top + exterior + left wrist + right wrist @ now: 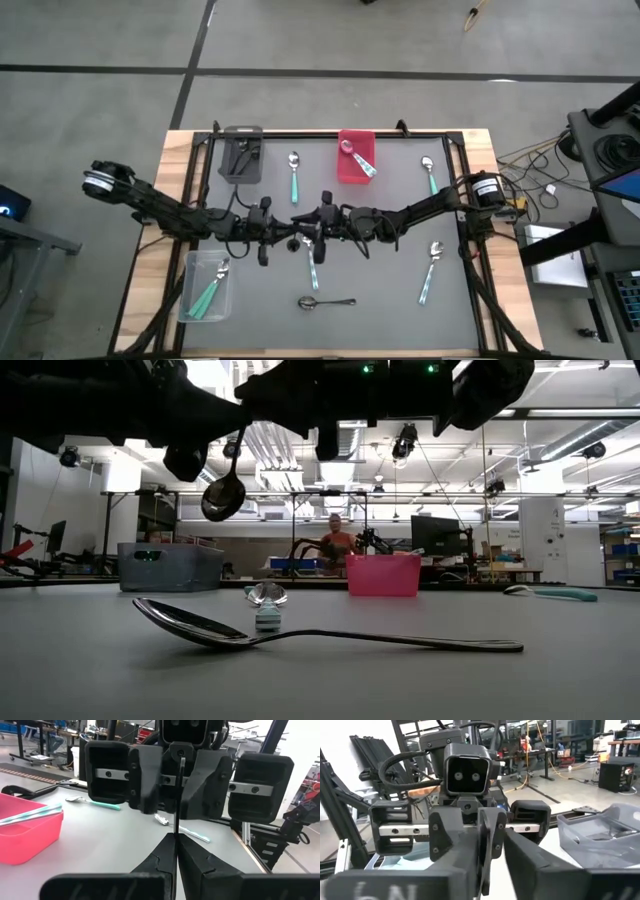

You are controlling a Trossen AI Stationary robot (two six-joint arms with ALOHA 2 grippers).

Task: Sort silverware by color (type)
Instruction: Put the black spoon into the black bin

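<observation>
Hands are met nose to nose above the middle of the surface (pixel 400 300). A black spoon (pixel 177 800) is pinched by its handle between the closed fingers (pixel 159 857) of the left hand (pixel 287 238), with the right hand (pixel 322 226) closing on the same handle from the opposite side. Another dark spoon (pixel 327 302) lies below both hands, and a teal-handled spoon (pixel 316 266) lies just under the right hand.

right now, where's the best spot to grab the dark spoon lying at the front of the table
Take the dark spoon by its thin handle, near mid-length, coming straight down from above with the gripper closing across the handle's width. It lies flat and alone on the mat, bowl to the left in the high view. In the low view the handle arches slightly off the table, leaving room for fingertips.
</observation>
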